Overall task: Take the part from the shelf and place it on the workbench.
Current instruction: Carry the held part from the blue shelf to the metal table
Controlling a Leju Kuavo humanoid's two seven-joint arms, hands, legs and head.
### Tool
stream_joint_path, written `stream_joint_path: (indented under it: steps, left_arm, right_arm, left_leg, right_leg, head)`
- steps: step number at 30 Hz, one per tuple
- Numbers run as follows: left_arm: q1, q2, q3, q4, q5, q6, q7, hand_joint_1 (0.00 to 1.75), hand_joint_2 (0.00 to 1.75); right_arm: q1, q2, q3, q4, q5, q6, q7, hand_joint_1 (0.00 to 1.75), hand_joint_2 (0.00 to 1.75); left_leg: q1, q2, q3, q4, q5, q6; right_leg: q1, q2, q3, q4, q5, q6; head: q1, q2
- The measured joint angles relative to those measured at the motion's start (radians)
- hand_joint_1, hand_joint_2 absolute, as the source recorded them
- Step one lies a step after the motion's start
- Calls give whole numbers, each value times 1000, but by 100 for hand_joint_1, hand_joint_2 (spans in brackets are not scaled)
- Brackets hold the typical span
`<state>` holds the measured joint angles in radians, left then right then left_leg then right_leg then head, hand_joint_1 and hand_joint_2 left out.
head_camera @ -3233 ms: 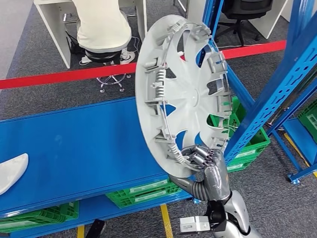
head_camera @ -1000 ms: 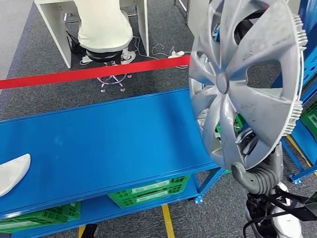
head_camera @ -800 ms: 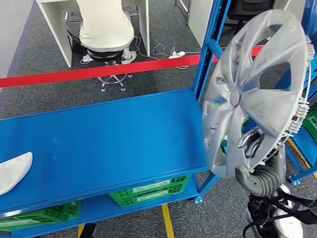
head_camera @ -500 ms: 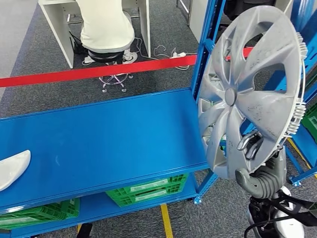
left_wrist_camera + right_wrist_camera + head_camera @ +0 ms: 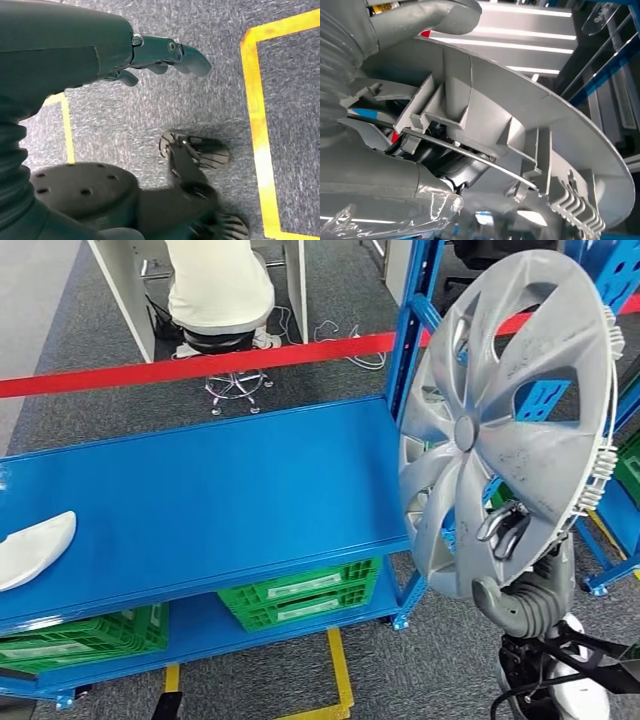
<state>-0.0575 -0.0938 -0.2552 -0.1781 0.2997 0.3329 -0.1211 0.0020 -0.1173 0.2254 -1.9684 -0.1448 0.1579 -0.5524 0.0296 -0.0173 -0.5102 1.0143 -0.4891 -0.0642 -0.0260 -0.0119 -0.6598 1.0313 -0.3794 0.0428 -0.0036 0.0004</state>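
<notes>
Blue shelf (image 5: 226, 490) lies beside the wheel cover (image 5: 506, 410) gripped, apparently edge-on, by the right hand (image 5: 513, 570).

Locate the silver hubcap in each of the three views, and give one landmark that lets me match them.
Head view: hubcap fills the right side, upright, face to the camera, its lower rim gripped by the right robot hand.
Left wrist view: not in it.
Right wrist view: its ribbed back and rim span the picture.
Shared landmark: the blue shelf upright, also behind the rim.
</notes>
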Motion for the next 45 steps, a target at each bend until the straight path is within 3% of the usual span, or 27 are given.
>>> stream_joint_path:
  steps: [3, 4, 6, 8, 9, 10, 11, 13, 15, 16, 19, 21, 23, 24, 26, 28, 30, 32, 34, 35, 36, 38, 39, 40, 42, 43, 45]
  left_arm:
    - [0, 1, 0, 0, -7, 3, -2, 0, 175]
    - [0, 2, 0, 0, -8, 5, -2, 0, 175]
    - [0, 3, 0, 0, -11, 9, -1, 0, 175]
    - [0, 3, 0, 0, -16, 10, 0, 0, 175]
    - [0, 4, 0, 0, -18, 10, 1, 0, 175]
    - [0, 4, 0, 0, -19, 10, 1, 0, 175]
    - [0, 4, 0, 0, -21, 10, 2, 0, 175]
    - [0, 5, 0, 0, -25, 10, 2, 0, 175]
    - [0, 5, 0, 0, -27, 9, 2, 0, 175]
    - [0, 5, 0, 0, -28, 9, 2, 0, 175]
    - [1, 7, 0, 0, -28, 2, 2, 0, 175]
    - [1, 8, 0, 1, -27, -4, 2, 0, 175]
    - [0, 8, 0, 1, -29, -9, 2, 0, 175]
    - [-1, 8, 0, 1, -31, -10, 2, 0, 175]
    - [-2, 9, -1, 1, -37, -13, 4, 0, 175]
    - [-5, 11, -2, 1, -43, -16, 7, 0, 175]
    - [-12, 11, -3, 0, -48, -19, 10, 0, 175]
    - [-16, 11, -4, 0, -51, -20, 11, 0, 175]
    - [-15, 11, -4, 0, -52, -21, 13, 0, 175]
    - [-14, 12, -4, 1, -53, -22, 14, 0, 175]
    - [-13, 13, -4, 1, -54, -22, 15, 0, 175]
    - [-14, 13, -5, 1, -57, -24, 17, 0, 175]
    - [-15, 13, -5, 1, -58, -25, 17, 0, 175]
    - [-15, 13, -6, 1, -59, -26, 17, 0, 175]
    - [-15, 13, -7, 1, -59, -26, 17, 0, 175]
    - [-15, 13, -7, 1, -59, -26, 17, 0, 175]
    - [-16, 12, -8, 1, -60, -26, 17, 0, 175]
  right_arm:
    - [4, 1, -5, 3, -1, -3, -12, 175, 175]
    - [6, 1, -7, 5, -1, -4, -16, 175, 175]
    - [8, 1, -10, 9, -1, -4, -24, 175, 175]
    - [8, 1, -12, 12, 0, -4, -28, 175, 175]
    - [8, 1, -12, 15, 1, -3, -29, 175, 175]
    - [10, 0, -13, 18, 2, -2, -31, 175, 175]
    - [11, 0, -13, 20, 3, 0, -32, 175, 175]
    - [11, 0, -13, 23, 6, 3, -34, 175, 175]
    - [11, 0, -12, 24, 10, 9, -37, 175, 175]
    - [11, 0, -12, 25, 12, 12, -39, 175, 175]
    - [8, 0, -12, 27, 18, 23, -45, 175, 175]
    - [3, 0, -12, 31, 21, 40, -46, 175, 175]
    - [0, -1, -11, 36, 20, 71, -46, 175, 175]
    - [-1, -4, -11, 39, 16, 95, -46, 175, 175]
    - [-2, -16, -8, 48, -3, 168, -45, 175, 175]
    - [-3, -30, -2, 56, -22, 250, -46, 175, 175]
    - [-6, -39, 7, 59, -32, 301, -47, 175, 175]
    - [-12, -45, 15, 59, -37, 327, -48, 175, 175]
    - [-15, -51, 20, 59, -40, 345, -48, 175, 175]
    - [-16, -53, 22, 59, -41, 353, -48, 175, 175]
    - [-16, -56, 23, 59, -43, 359, -48, 175, 175]
    - [-16, -59, 27, 59, -47, 369, -48, 175, 175]
    - [-17, -60, 29, 59, -49, 373, -48, 175, 175]
    - [-17, -61, 32, 59, -50, 377, -48, 175, 175]
    - [-17, -62, 36, 59, -51, 380, -48, 175, 175]
    - [-17, -62, 37, 59, -51, 380, -48, 175, 175]
    - [-21, -63, 40, 58, -53, 382, -49, 175, 175]
  left_leg:
    - [-6, 2, -7, -15, 3, 30]
    - [-7, 4, -14, -15, 11, 42]
    - [-10, 7, -33, -16, 30, 62]
    - [-17, 8, -57, -15, 49, 72]
    - [-21, 9, -70, -15, 59, 74]
    - [-24, 10, -83, -15, 69, 75]
    - [-27, 10, -96, -14, 79, 75]
    - [-30, 10, -115, -14, 97, 72]
    - [-32, 10, -127, -13, 114, 64]
    - [-32, 10, -129, -14, 122, 59]
    - [-28, 10, -136, -15, 128, 41]
    - [-27, 10, -157, 41, 55, 30]
    - [-25, 10, -189, 163, -46, 22]
    - [-24, 10, -199, 220, -71, 19]
    - [-21, 11, -180, 253, -52, 15]
    - [-18, 11, -98, 160, -2, 14]
    - [-17, 9, -9, 27, 2, 20]
    - [-21, 7, 19, -31, -10, 36]
    - [-22, 9, 3, -32, 3, 55]
    - [-21, 11, -6, -32, 12, 64]
    - [-21, 14, -17, -33, 23, 72]
    - [-23, 16, -40, -33, 43, 81]
    - [-25, 16, -54, -32, 54, 82]
    - [-27, 16, -69, -32, 66, 82]
    - [-29, 17, -97, -31, 86, 81]
    - [-30, 17, -107, -30, 96, 80]
    - [-30, 16, -122, -30, 113, 74]
  right_leg:
    - [-4, 3, -7, -6, 22, 17]
    - [-6, 3, -12, 1, 10, 20]
    - [-6, 5, -37, 74, -66, 23]
    - [-1, 6, -70, 207, -158, 22]
    - [1, 7, -76, 259, -179, 20]
    - [4, 7, -67, 282, -179, 16]
    - [6, 7, -40, 267, -163, 11]
    - [14, 7, 56, 146, -130, -3]
    - [21, 8, 140, 22, -134, -9]
    - [24, 8, 154, -9, -142, -10]
    - [24, 9, 141, -22, -122, -22]
    - [19, 7, 124, -27, -96, -35]
    - [18, 7, 96, -26, -70, -40]
    - [17, 7, 81, -25, -59, -39]
    - [16, 7, 50, -23, -37, -34]
    - [14, 7, 23, -18, -17, -25]
    - [16, 7, 5, -15, 1, -15]
    - [18, 5, -3, -17, 22, -3]
    - [16, 6, -10, -20, 30, 8]
    - [15, 6, -17, -7, 10, 13]
    - [14, 7, -28, 25, -29, 17]
    - [15, 8, -54, 143, -133, 21]
    - [16, 8, -62, 206, -168, 21]
    - [16, 8, -61, 249, -179, 20]
    - [18, 8, -14, 239, -143, 13]
    - [21, 8, 33, 185, -119, 6]
    - [28, 8, 134, 41, -115, -9]
  head:
    - [2, 0]
    - [3, 0]
    - [6, 0]
    - [9, 0]
    - [11, 0]
    - [11, 0]
    - [11, 0]
    - [11, 0]
    - [10, 0]
    - [11, 0]
    - [15, 0]
    - [10, 0]
    - [6, 0]
    - [6, 0]
    - [6, 0]
    - [6, 0]
    - [4, 0]
    - [2, 0]
    - [3, 0]
    - [4, 0]
    - [4, 0]
    - [6, 0]
    - [6, 0]
    - [6, 0]
    - [6, 0]
    - [6, 0]
    - [5, 0]
